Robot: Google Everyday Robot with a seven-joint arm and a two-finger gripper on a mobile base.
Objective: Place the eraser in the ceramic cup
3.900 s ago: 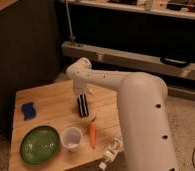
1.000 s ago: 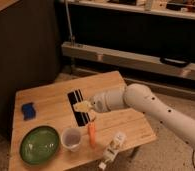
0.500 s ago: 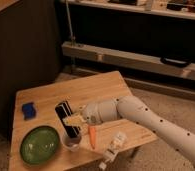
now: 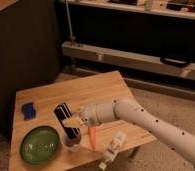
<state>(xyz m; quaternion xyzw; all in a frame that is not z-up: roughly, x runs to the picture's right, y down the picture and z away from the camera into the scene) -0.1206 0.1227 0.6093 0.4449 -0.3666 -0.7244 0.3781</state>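
Note:
The eraser (image 4: 65, 119), a black block with white stripes, hangs tilted with its lower end over the ceramic cup (image 4: 71, 141), which it partly hides near the table's front edge. My gripper (image 4: 76, 121) is shut on the eraser, coming in from the right above the cup. The arm (image 4: 141, 120) stretches off to the lower right.
A green plate (image 4: 39, 145) lies left of the cup. A blue block (image 4: 27, 110) sits at the table's left side. An orange carrot (image 4: 93, 137) lies right of the cup, and a white bottle (image 4: 112, 148) lies by the front edge. The wooden table (image 4: 91, 90) has dark walls behind.
The gripper has carried the eraser left and up from mid-table towards the cup. The eraser's lower end now overlaps the cup in view.

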